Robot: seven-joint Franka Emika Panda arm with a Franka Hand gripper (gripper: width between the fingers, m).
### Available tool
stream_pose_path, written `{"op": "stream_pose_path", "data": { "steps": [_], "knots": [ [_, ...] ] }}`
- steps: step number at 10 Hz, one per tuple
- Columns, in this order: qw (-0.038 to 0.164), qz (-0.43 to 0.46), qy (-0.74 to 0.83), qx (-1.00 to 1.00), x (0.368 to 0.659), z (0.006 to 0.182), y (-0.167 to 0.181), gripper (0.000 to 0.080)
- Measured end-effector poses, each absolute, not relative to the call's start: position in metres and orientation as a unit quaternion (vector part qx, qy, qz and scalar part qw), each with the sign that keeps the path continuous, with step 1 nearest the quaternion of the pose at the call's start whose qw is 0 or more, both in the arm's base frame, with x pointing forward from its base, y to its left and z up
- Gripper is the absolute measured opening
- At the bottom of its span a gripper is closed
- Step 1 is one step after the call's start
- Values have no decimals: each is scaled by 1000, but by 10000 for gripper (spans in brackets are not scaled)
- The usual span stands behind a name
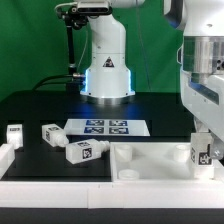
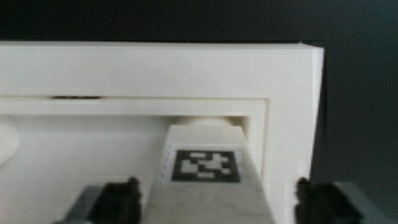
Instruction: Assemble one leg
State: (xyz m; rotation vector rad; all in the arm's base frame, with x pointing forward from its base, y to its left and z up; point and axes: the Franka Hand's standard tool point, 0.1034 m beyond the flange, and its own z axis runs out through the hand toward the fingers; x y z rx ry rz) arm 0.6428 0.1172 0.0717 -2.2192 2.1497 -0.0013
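My gripper [image 1: 203, 147] is at the exterior view's right, shut on one white leg [image 1: 204, 157] with a square tag on its face. It holds the leg upright over the right corner of the large white panel [image 1: 150, 162]. In the wrist view the leg [image 2: 210, 160] fills the space between my two dark fingers [image 2: 118, 200], and its far end meets a round socket near the raised rim of the panel [image 2: 160, 70]. Whether the end is seated in the socket is hidden. Three more tagged legs lie loose at the exterior view's left [image 1: 80, 151].
The marker board [image 1: 108, 127] lies flat in front of the robot's base [image 1: 105, 65]. One of the loose legs [image 1: 52, 133] [image 1: 15, 133] lies near a white rail at the table's left edge. The table surface is black.
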Motion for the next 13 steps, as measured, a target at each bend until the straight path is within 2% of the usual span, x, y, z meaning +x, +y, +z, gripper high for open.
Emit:
{"op": "stream_pose_path", "data": {
  "steps": [1, 2, 3, 7, 10, 11, 13],
  "knots": [
    [30, -9, 635, -772, 641, 68, 117, 571],
    [28, -9, 547, -837, 638, 66, 122, 571],
    [29, -9, 476, -879, 636, 66, 126, 633],
    [26, -18, 358, -933, 634, 66, 122, 649],
    [8, -61, 112, -992, 642, 67, 119, 649],
    [9, -60, 123, -991, 641, 67, 119, 649],
    [8, -61, 135, -989, 642, 67, 116, 392]
  ]
}}
